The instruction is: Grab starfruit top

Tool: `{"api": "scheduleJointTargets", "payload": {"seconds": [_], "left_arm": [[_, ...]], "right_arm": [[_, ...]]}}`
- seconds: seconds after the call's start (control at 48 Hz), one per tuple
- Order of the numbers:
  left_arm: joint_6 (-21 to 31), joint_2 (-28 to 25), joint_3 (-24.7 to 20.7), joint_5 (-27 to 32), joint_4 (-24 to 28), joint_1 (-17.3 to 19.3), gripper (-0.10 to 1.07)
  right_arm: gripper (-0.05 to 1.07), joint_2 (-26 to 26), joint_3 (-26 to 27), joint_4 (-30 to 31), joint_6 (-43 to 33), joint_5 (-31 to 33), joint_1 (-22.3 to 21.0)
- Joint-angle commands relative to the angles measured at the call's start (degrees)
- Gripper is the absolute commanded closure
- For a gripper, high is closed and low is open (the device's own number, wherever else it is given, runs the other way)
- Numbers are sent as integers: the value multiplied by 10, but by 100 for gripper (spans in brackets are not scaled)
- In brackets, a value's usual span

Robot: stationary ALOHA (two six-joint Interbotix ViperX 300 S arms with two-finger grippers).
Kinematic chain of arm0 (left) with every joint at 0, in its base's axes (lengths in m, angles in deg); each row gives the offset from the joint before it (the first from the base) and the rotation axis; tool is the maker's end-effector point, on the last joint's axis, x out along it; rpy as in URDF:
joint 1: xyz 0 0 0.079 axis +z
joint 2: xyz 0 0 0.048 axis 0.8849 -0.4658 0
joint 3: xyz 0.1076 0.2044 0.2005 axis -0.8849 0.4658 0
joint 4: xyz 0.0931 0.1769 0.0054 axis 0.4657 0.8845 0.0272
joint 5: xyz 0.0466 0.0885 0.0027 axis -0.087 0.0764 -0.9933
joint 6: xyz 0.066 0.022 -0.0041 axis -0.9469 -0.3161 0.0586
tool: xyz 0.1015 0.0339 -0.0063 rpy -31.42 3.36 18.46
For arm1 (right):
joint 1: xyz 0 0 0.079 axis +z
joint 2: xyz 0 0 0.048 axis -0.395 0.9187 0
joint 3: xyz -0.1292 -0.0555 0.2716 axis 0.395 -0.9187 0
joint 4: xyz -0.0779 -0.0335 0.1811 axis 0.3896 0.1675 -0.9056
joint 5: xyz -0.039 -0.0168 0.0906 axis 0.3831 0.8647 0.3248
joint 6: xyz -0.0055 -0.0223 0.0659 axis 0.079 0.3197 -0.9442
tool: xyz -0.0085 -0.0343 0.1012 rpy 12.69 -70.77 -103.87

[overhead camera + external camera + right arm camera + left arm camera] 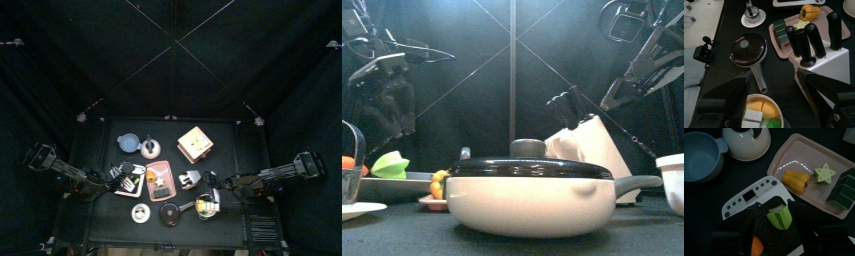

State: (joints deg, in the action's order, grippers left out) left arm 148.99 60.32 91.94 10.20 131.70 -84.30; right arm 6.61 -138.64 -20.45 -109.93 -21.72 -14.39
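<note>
With its tips in view, the left gripper (777,223) looks open over the starfruit top; beyond it a star-faced starfruit piece (825,172) lies in the pink tray (797,155) beside a yellow pepper (797,180). Right gripper (774,95) open.

pot (529,195) — front, lidded | knife block (596,148) — behind | arms hang behind

No readable text from my end in any view. Closest thing is the white panel (754,198) in the left wrist view: it has a dark display window and a row of small round buttons, but I can't make out any characters, brand or numbers on it.
</note>
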Motion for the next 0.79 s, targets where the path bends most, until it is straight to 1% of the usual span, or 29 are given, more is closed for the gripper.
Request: {"api": "scheduleJointTargets", "payload": {"seconds": [0.0, 0.104, 0.333, 0.542, 0.771], "left_arm": [[13, -6, -19, 6, -37, -1, 12], [24, -21, -24, 9, -61, -1, 11], [22, -44, -22, -9, -64, -1, 11], [25, -47, -22, -27, -64, -1, 11], [21, -60, -15, -31, -95, 0, 8]], "right_arm": [[2, -2, 5, -1, -1, -3, -1], [2, 0, 6, -1, -1, -4, -1], [2, 6, 8, -2, -1, -4, -2], [2, 11, 9, 0, 0, -4, -2], [2, 12, 10, 0, 0, -4, -2]]}}
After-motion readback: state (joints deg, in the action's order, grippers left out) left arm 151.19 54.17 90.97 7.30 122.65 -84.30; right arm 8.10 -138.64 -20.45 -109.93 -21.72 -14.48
